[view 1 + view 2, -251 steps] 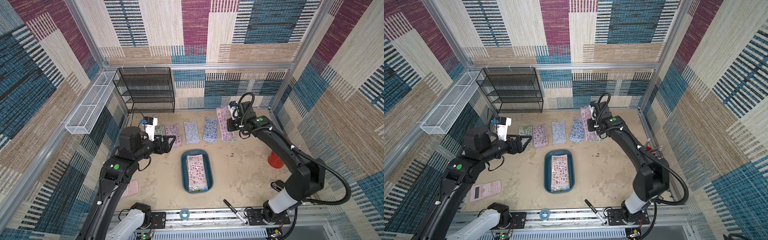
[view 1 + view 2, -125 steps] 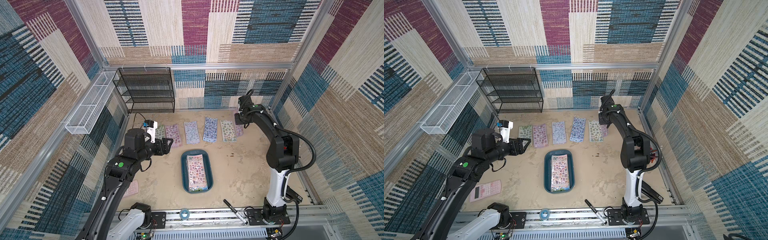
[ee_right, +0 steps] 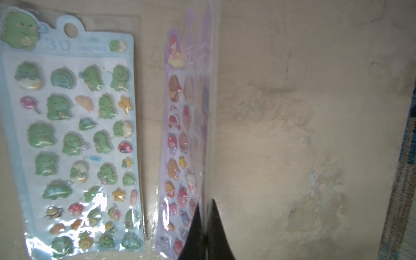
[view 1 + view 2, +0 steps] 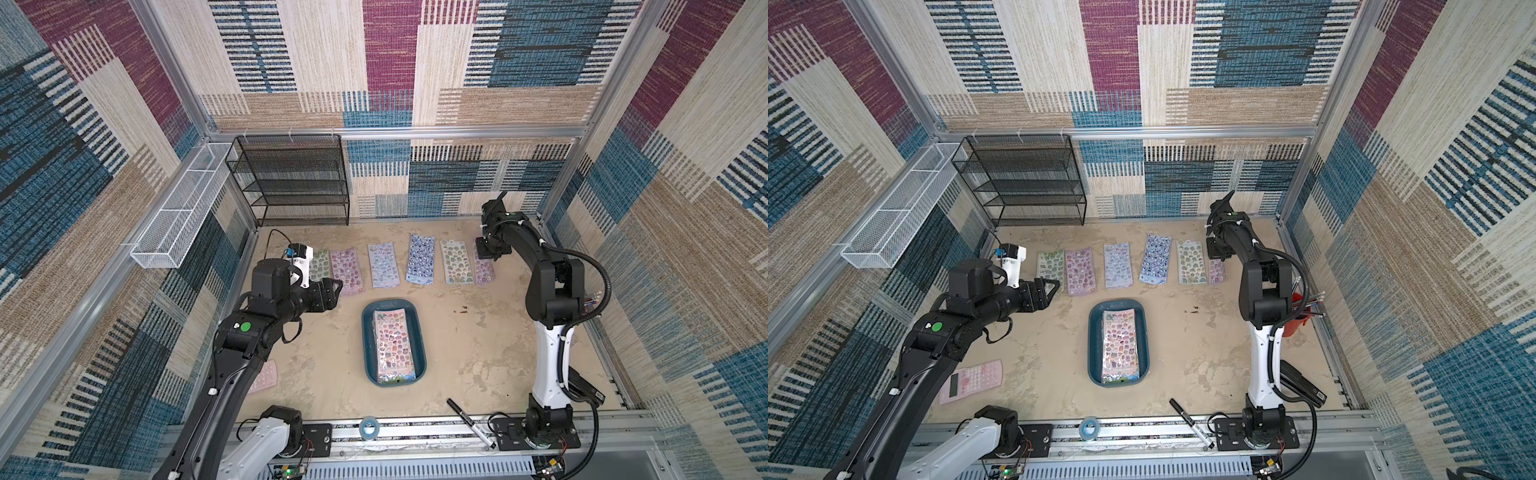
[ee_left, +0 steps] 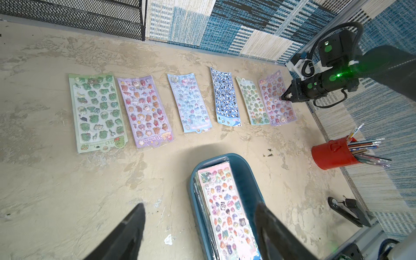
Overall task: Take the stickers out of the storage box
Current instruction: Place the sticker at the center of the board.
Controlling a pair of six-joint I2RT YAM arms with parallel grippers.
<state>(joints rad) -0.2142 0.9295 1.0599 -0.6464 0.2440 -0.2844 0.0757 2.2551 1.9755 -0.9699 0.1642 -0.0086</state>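
One teal box [image 4: 367, 345] holds a stack of stickers [image 4: 392, 345]; six sheets [image 5: 144, 110] sit in a row beyond it.
Box: shallow smooth plastic, rounded corners. Sheets: thin, glossy, with puffy figures. Right gripper [image 5: 284, 97] is clamped on the lilac sheet [image 3: 177, 139], which is tilted on edge. It is likely being laid down, which calls for a flat lowering and release. Left gripper [image 4: 1052, 293], jaws apart, hovers near the box, free for the stack.

You are looking into a robot test booth, not a home. Shiny metal bars [image 4: 457, 132] frame it. Patchwork woven cloth [image 4: 374, 62] covers the walls. A left arm [image 4: 224, 374] and a right arm [image 4: 548, 357] are bolted to a metal rail [image 4: 415, 432] at the front edge of the sandy bench [image 4: 324, 365].
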